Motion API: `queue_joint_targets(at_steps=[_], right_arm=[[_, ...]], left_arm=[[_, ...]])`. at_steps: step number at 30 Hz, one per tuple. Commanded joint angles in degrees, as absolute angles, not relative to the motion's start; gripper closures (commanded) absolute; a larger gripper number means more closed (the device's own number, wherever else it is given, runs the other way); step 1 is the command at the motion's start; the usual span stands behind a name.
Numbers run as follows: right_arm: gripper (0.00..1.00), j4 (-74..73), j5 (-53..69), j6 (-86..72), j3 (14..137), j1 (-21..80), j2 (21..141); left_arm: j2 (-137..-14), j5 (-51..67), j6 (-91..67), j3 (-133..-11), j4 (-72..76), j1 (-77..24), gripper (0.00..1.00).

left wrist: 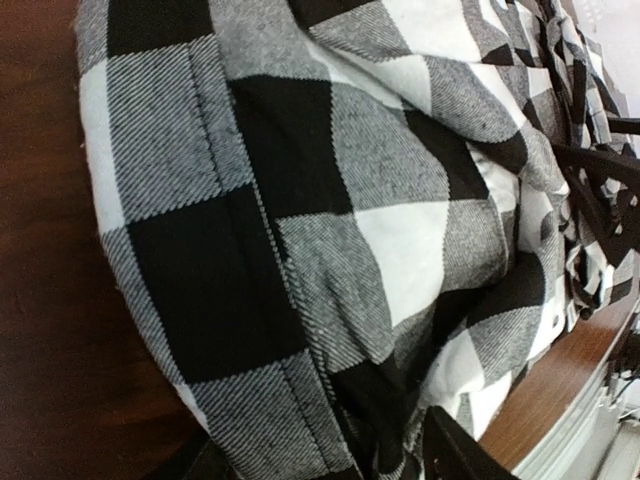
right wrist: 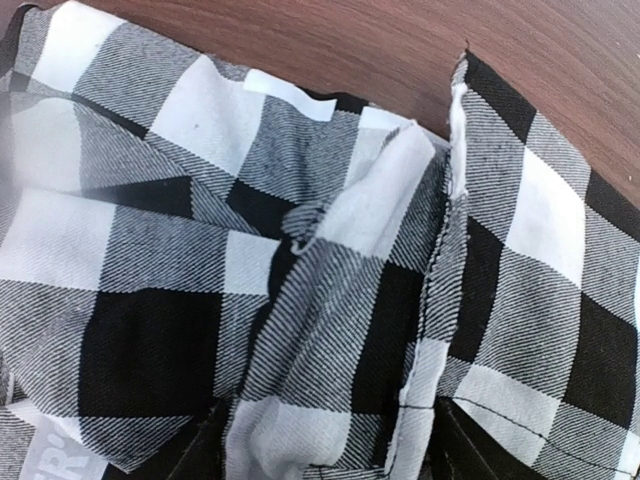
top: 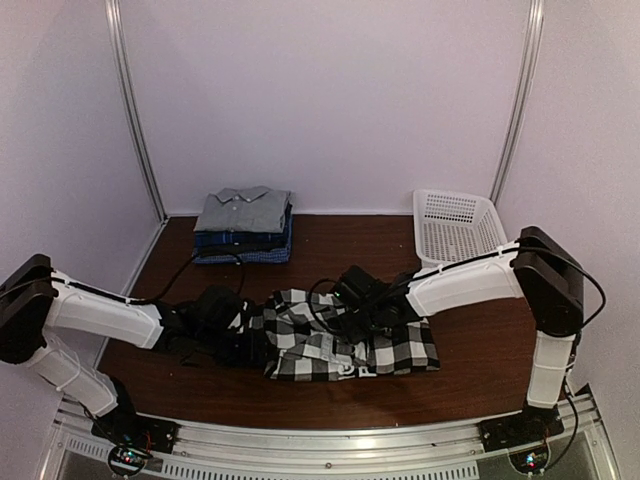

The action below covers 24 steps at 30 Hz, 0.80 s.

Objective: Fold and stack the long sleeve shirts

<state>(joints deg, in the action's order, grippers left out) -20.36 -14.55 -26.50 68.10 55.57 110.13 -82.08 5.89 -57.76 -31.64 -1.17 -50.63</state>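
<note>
The black-and-white check shirt lies crumpled on the brown table between my two arms. My left gripper is at its left end. In the left wrist view the left gripper has a bunch of the check shirt between its jaws. My right gripper is on the shirt's upper middle. In the right wrist view the right gripper is closing on a raised fold of the check shirt. A stack of folded shirts, plain grey shirt on top, sits at the back left.
A white lattice basket stands at the back right. Metal frame posts rise at both back corners. A metal rail runs along the near table edge. Black cables trail over the shirt near the right gripper.
</note>
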Motion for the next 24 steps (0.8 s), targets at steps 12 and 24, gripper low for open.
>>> queue_joint_targets(at_steps=[12,24], right_arm=[[0.98,-28.2,-12.8,-29.5,60.5,55.5,95.6],[0.96,-16.0,1.2,-47.3,45.1,65.7,75.0]], left_arm=[[-85.8,-1.0,-52.3,-41.3,-5.4,-46.0,1.0],[-100.3,5.6,-38.1,-62.6,-12.3,-28.9,1.0]])
